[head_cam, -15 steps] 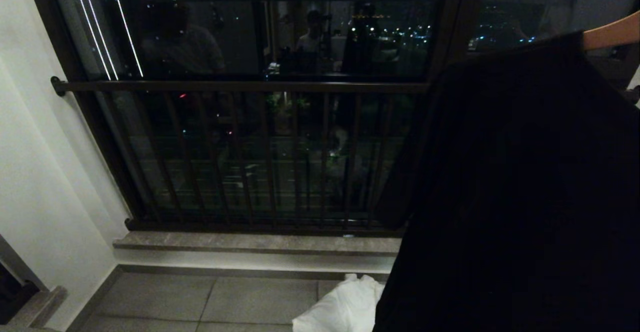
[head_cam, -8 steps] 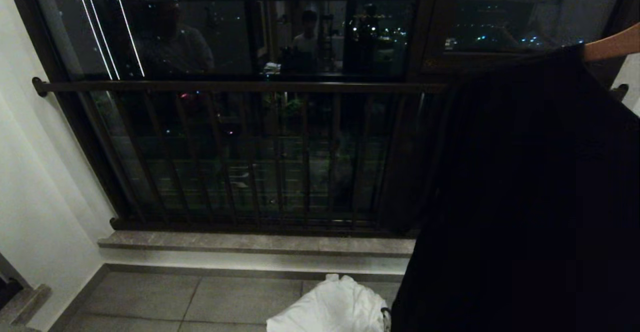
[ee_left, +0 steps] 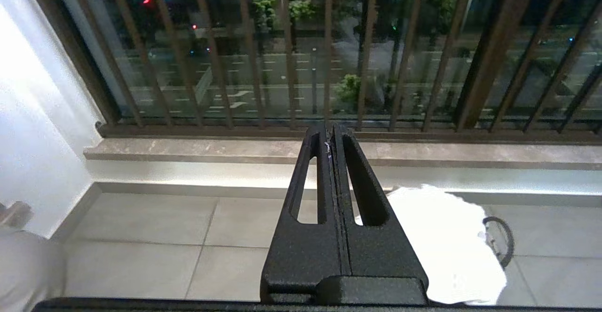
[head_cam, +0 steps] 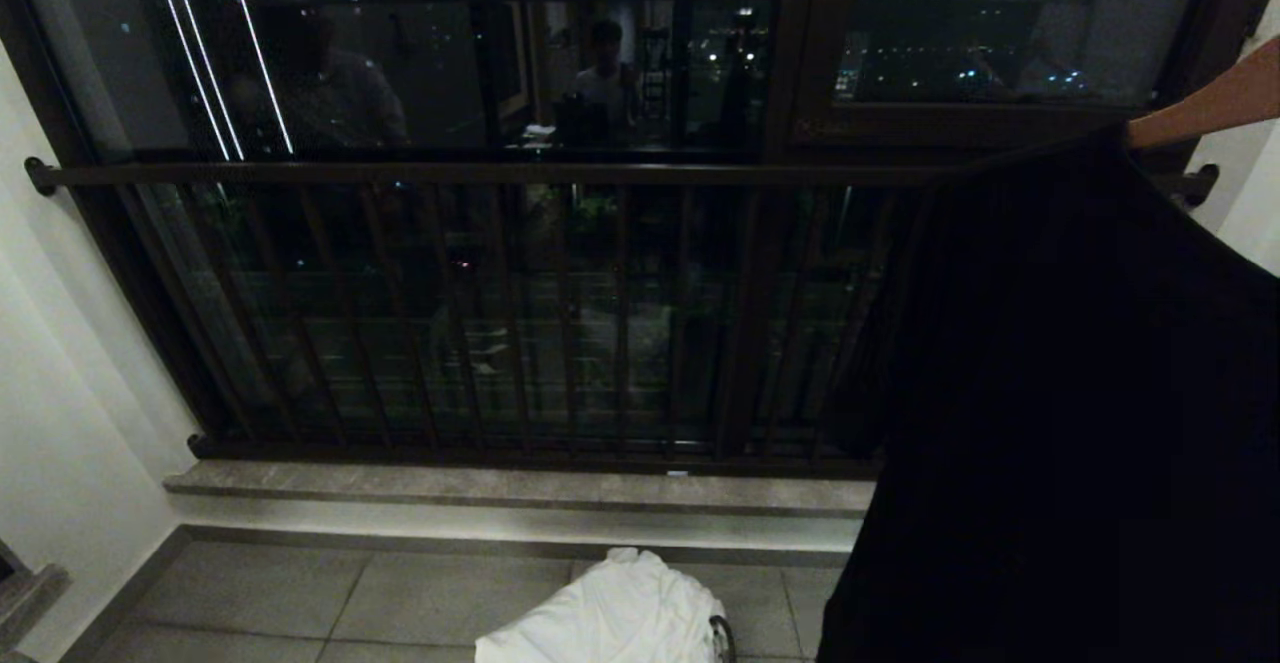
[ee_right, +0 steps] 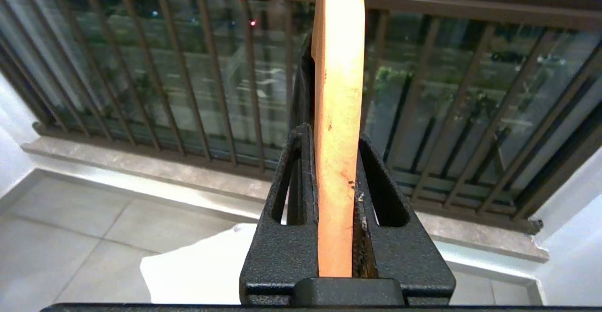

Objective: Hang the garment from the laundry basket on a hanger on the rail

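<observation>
Right gripper (ee_right: 336,161) is squeezing the wooden hanger (ee_right: 337,114) with the black garment (head_cam: 1060,393); no pale rail is showing yet.

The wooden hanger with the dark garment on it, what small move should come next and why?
Probably keep carrying it up toward the rail, which isn't in view yet. The right tool grips the hanger, the garment already draped on it.

A dark brown metal balcony railing (head_cam: 480,175) with vertical bars stands before a dark glass window (head_cam: 500,53); below lie a grey stone sill (head_cam: 400,488) and a grey tiled floor (head_cam: 300,603), beside a white wall (head_cam: 60,393).
</observation>
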Controlling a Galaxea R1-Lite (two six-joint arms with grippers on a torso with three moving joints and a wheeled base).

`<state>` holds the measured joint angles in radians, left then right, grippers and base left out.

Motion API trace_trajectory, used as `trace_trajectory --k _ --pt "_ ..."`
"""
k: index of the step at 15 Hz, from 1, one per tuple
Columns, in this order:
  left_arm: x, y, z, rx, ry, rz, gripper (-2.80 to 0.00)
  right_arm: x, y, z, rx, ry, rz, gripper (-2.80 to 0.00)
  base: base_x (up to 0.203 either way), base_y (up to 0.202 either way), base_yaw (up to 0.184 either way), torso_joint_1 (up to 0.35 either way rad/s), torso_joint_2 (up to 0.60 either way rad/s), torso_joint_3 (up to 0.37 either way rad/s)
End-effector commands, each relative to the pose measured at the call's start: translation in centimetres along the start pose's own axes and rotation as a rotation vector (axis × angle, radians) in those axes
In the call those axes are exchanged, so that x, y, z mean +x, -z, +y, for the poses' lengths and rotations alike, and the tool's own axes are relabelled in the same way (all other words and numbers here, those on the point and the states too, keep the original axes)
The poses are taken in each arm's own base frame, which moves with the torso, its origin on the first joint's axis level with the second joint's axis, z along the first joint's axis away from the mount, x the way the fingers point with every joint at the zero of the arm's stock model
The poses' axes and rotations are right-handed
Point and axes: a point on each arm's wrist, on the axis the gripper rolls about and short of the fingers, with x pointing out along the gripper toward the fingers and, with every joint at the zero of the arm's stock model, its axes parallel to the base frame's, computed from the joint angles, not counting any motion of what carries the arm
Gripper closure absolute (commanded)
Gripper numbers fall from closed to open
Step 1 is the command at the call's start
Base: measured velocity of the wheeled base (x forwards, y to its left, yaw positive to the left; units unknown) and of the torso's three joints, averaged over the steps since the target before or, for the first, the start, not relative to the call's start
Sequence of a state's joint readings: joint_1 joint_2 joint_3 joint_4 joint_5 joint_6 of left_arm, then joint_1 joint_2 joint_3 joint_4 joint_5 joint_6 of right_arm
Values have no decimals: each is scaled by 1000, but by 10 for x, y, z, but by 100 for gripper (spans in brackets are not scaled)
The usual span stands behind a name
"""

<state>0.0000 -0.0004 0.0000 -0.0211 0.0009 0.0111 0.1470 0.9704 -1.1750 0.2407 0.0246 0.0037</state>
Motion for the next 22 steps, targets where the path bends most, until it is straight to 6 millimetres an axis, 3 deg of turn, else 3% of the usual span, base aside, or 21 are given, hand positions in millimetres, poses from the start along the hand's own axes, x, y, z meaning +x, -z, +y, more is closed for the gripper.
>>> trace_trajectory --k 1,5,11,17,22 --pt "1 2 0 1 -1 8 0 29 -3 -1 1 0 43 0 0 -106 0 2 2 2" --pt "1 2 0 3 -1 8 0 73 -21 0 -31 -53 34 0 0 0 0 0 0 0" --pt "1 2 0 10 -1 8 0 110 -22 3 -59 -83 67 0 0 0 0 0 0 0" --pt "1 2 0 15 1 8 0 115 -22 -22 -19 -32 43 0 0 0 0 0 0 0" --pt "1 2 0 13 -1 8 0 125 -21 -25 -20 -33 30 0 0 0 0 0 0 0"
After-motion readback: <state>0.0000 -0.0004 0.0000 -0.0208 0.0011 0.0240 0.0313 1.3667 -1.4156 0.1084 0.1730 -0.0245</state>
